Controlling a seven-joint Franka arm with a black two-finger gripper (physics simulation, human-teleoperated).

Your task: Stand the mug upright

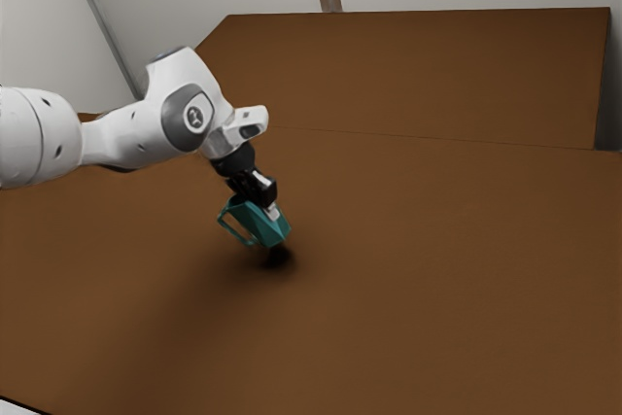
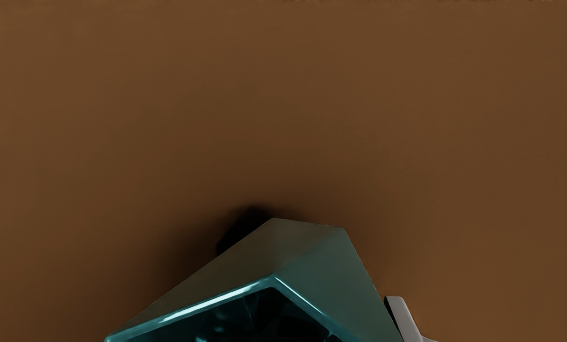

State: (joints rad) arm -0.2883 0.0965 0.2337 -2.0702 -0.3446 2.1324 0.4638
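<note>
Aloft, teal mug (image 1: 262, 226) tilted, gripped by claw (image 1: 266, 208), tabletop (image 1: 437, 240) spreading wide around, far edge (image 1: 418, 13) well apart.

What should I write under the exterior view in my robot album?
A robot arm holding a tilted teal mug over a brown table.

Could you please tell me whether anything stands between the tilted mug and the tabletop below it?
Nothing visible does; below the mug, held tilted in the gripper, I see the brown tabletop and a dark shadow.
</note>
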